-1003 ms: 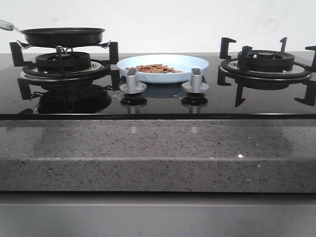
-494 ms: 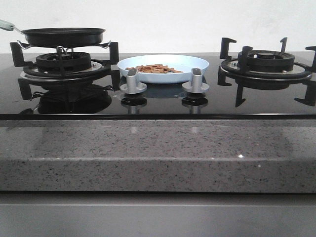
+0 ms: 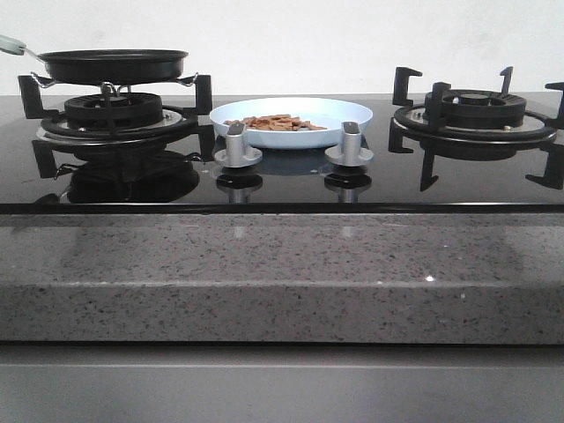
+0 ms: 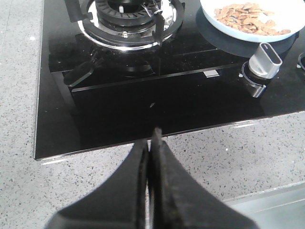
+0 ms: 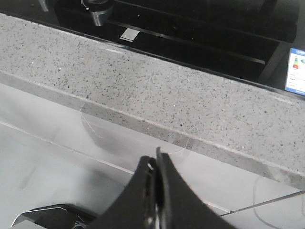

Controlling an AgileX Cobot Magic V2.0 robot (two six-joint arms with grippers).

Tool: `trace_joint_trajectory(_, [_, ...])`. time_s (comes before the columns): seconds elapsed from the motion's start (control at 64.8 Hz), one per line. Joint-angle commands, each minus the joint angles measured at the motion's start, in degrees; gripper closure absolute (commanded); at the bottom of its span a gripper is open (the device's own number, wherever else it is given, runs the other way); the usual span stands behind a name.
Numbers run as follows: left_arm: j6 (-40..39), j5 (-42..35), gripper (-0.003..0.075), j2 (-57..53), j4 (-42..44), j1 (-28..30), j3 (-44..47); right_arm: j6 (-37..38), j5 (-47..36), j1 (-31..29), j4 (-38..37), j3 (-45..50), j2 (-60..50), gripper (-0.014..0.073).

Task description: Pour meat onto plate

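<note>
The pale blue plate (image 3: 339, 113) rests on the black glass hob between the two burners, with a loose pile of reddish-brown meat (image 3: 273, 122) on its left half. The left wrist view shows the same plate (image 4: 290, 14) and meat (image 4: 248, 16) far from the fingers. My left gripper (image 4: 152, 140) is shut and empty, hanging over the granite counter at the hob's front edge. My right gripper (image 5: 156, 160) is shut and empty too, low down in front of the counter edge. Neither gripper appears in the front view.
A black frying pan (image 3: 113, 63) with a pale handle sits on the left burner (image 3: 113, 113). The right burner (image 3: 476, 110) is bare. Two silver knobs (image 3: 237, 145) (image 3: 349, 144) stand in front of the plate. A speckled granite counter (image 3: 282, 273) runs along the front.
</note>
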Motion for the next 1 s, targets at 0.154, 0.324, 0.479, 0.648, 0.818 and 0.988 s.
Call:
trace_joint_trajectory(0.154, [-0.5, -4.0, 0.0741, -0.1, 0.0, -0.4, -1.5, 0.0, -3.3, 0.0, -0.3, -1.2, 0.5, 0.0662])
trace_joint_trajectory(0.324, [-0.5, -4.0, 0.0741, -0.1, 0.0, -0.4, -1.5, 0.0, -3.3, 0.0, -0.3, -1.2, 0.5, 0.0662])
trace_joint_trajectory(0.479, [-0.5, -4.3, 0.0741, -0.4, -0.2, -0.5, -1.4, 0.0, -3.3, 0.0, -0.3, -1.2, 0.5, 0.0662])
trace_joint_trajectory(0.648, [-0.5, -7.7, 0.0741, -8.0, -0.9, 4.0, 3.6, 0.0, -3.2, 0.0, -0.3, -1.2, 0.5, 0.0662])
trace_joint_trajectory(0.818, [-0.5, -19.5, 0.0741, -19.3, -5.1, 9.9, 15.1, 0.0, -3.2, 0.0, -0.3, -1.2, 0.5, 0.0662])
trace_joint_trajectory(0.988, [-0.5, -28.7, 0.0741, -29.9, -6.9, 13.0, 26.0, 0.0, -3.2, 0.0, -0.3, -1.2, 0.5, 0.0662])
